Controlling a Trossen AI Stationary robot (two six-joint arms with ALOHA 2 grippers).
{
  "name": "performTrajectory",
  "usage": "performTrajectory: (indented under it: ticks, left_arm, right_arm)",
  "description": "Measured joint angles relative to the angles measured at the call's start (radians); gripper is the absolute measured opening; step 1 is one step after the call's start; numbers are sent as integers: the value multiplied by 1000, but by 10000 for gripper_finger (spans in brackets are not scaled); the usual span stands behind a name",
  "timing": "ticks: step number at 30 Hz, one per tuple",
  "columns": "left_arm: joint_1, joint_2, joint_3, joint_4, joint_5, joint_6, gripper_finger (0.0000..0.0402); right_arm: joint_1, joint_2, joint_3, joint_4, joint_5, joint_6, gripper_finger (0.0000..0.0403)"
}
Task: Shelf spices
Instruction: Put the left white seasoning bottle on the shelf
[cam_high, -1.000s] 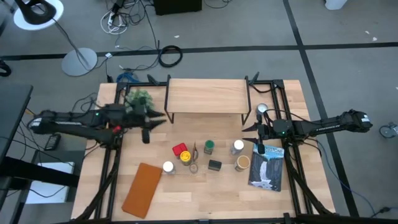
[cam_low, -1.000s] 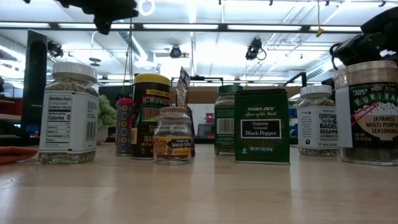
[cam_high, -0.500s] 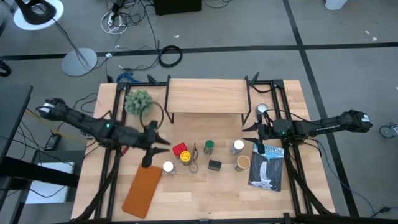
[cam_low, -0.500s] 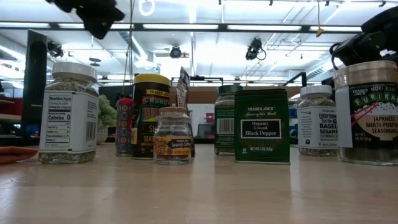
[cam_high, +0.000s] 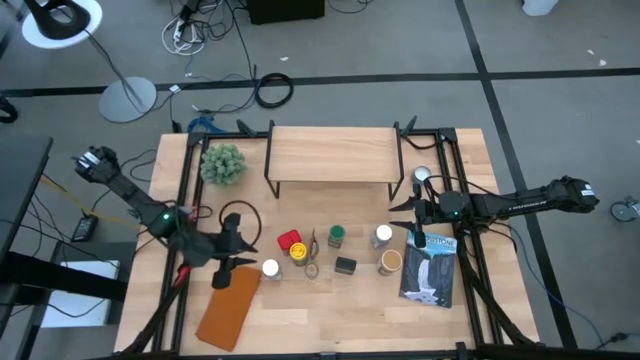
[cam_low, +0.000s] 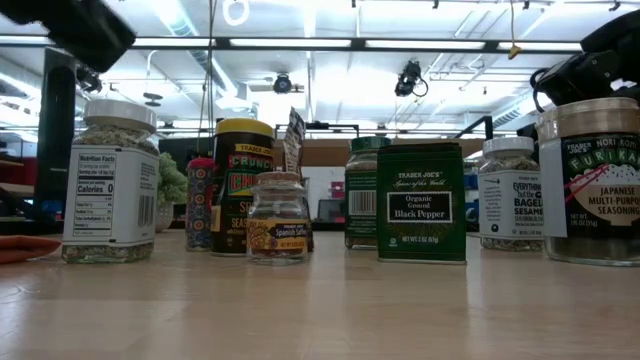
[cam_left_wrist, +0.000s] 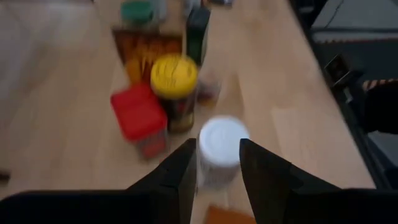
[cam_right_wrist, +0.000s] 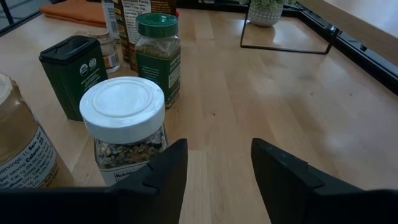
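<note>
The shelf (cam_high: 331, 153) runs lengthwise across the far side of the surface (cam_high: 300, 320). In front of it I count about eight spices (cam_high: 335, 248), all seemingly upright. My left end effector (cam_high: 236, 263), fingers parted, reaches low toward the white-lidded jar (cam_left_wrist: 221, 149). My right end effector (cam_right_wrist: 217, 163), also parted, waits beside another white-lidded jar (cam_right_wrist: 124, 124).

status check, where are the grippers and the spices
Left gripper open, closing on white-lidded jar. Right gripper open, waiting near another white-lidded jar. Shelf bare, all spices on the table. Nothing in the way.
</note>
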Motion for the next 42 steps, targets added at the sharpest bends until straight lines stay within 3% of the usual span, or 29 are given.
performTrajectory:
  ticks: [6, 14, 28, 37, 42]
  left_arm:
    - [-34, 23, 0, -174, 13, -185, 127]
    - [-35, 213, 0, -154, 30, -208, 127]
    - [59, 542, 0, 213, 161, -234, 127]
    - [109, 665, 0, 659, 170, -209, 127]
    - [116, 672, 1, 694, 190, -184, 127]
  right_arm:
    - [0, 0, 0, 0, 0, 0, 178]
    - [0, 0, 0, 3, 0, 0, 177]
    - [0, 0, 0, 3, 0, 0, 178]
    - [0, 0, 0, 3, 0, 0, 178]
    - [0, 0, 0, 3, 0, 0, 177]
